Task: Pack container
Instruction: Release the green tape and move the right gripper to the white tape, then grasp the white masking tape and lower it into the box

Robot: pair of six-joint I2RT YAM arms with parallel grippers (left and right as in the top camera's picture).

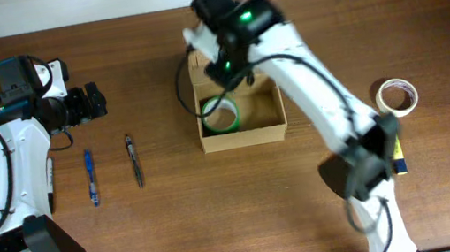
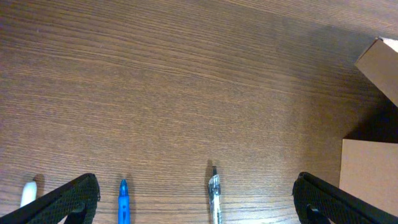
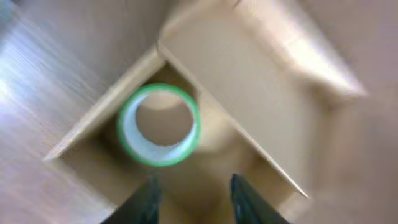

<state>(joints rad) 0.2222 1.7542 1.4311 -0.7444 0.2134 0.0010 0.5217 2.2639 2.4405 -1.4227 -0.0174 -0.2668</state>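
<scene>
The tan cardboard container (image 1: 270, 128) stands open at the table's middle, its lid flap folded back. A green-rimmed tape roll (image 1: 220, 116) lies inside at its left end; it also shows in the right wrist view (image 3: 159, 125). My right gripper (image 3: 194, 199) moves fast, high over the container (image 3: 249, 81), partly open and empty. My left gripper (image 2: 196, 199) is wide open and empty above the table at the left, over a blue pen (image 2: 123, 202) and a clear pen (image 2: 214, 196). A corner of the container (image 2: 370, 171) shows in the left wrist view.
A white tape roll (image 1: 397, 96) lies at the right. A blue and yellow object (image 1: 399, 158) lies beside the right arm's base. The blue pen (image 1: 91, 177), the clear pen (image 1: 134, 160) and a white-tipped marker (image 2: 27, 193) lie at the left.
</scene>
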